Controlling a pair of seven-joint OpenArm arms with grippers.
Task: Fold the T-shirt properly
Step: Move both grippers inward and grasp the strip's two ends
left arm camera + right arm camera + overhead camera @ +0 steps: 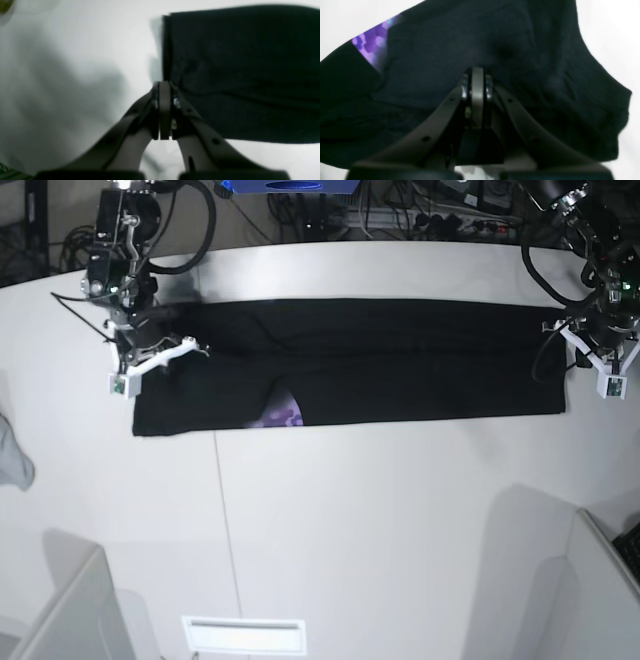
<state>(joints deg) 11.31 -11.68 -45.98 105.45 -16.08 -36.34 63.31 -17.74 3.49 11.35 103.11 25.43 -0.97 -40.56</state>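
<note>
Since the T-shirt looks soft and floppy, I'd pinch its end corners; both grippers' fingers sit together, empty.

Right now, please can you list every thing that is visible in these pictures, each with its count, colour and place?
T-shirt: one, black, folded into a long band across the far half of the table; a purple print patch shows at its near edge.
Table: one, white, under everything.
Grey cloth: one, at the left edge of the base view.
Cables and equipment: several, dark, behind the table.
Right gripper: one, grey, shut, over the shirt's end on the base view's left.
Left gripper: one, grey, shut, at the shirt's other end.
</note>
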